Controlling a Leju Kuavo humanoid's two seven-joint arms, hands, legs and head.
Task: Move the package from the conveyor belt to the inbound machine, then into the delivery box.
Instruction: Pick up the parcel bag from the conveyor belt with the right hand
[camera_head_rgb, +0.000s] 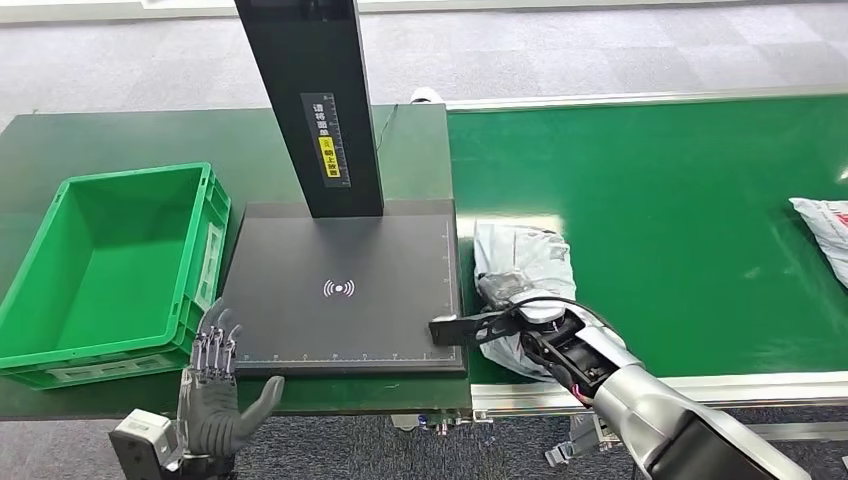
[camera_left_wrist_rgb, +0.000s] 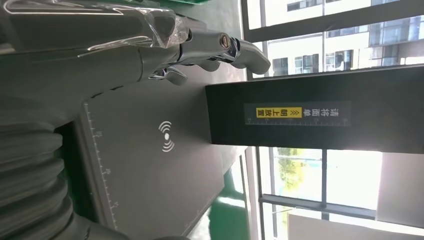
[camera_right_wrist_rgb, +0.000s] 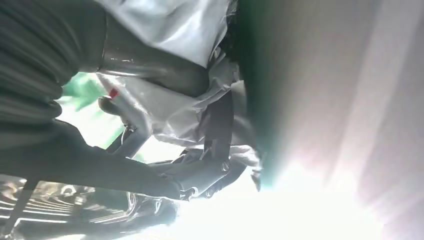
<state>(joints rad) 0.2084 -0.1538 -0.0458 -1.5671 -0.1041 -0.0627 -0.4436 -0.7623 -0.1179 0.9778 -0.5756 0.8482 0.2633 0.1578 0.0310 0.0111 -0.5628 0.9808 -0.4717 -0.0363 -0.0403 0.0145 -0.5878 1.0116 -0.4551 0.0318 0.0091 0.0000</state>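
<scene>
A crumpled white-grey plastic package (camera_head_rgb: 528, 258) lies at the left end of the green conveyor belt (camera_head_rgb: 680, 230), right beside the inbound machine's black plate (camera_head_rgb: 300, 330). My right hand (camera_head_rgb: 515, 310) grips the package's left side. In the right wrist view the fingers (camera_right_wrist_rgb: 200, 172) and thumb close around the wrinkled plastic (camera_right_wrist_rgb: 175, 30). Whether the package is lifted off the belt, I cannot tell. My left hand (camera_head_rgb: 212, 395) is held open, fingers up, at the table's front edge in front of the plate's left corner; the left wrist view has its fingers (camera_left_wrist_rgb: 200, 45) over the plate (camera_left_wrist_rgb: 150, 170).
The green delivery box (camera_head_rgb: 60, 355) stands left of the plate. The machine's black column (camera_head_rgb: 315, 100) rises from the plate's far side. A second white package (camera_head_rgb: 825, 225) lies at the belt's right edge.
</scene>
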